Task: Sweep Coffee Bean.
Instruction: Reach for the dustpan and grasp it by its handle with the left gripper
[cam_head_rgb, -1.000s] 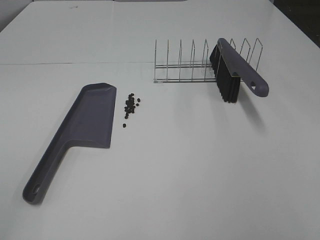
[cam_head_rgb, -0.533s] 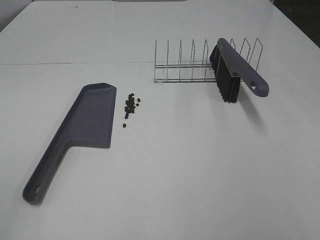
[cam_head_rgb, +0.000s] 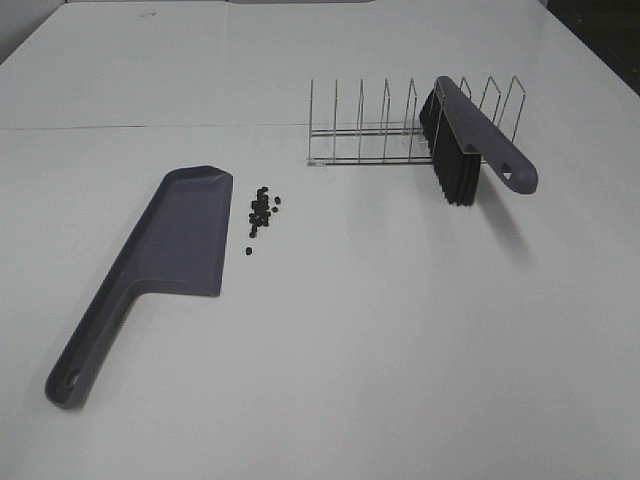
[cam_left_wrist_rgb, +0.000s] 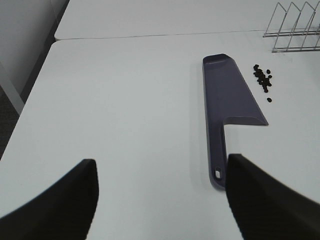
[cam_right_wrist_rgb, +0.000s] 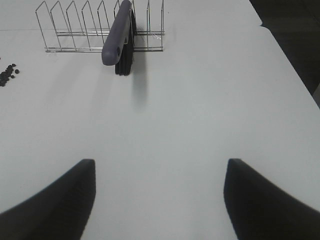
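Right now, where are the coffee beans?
In the high view the coffee beans sit left of centre on the table, just right of the dustpan, down-left of the wire rack.

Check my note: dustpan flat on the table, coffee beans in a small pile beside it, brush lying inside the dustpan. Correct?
Not quite. The brush is propped in the wire rack, not inside the dustpan; the exterior high view shows this. The coffee beans do lie beside the dustpan.
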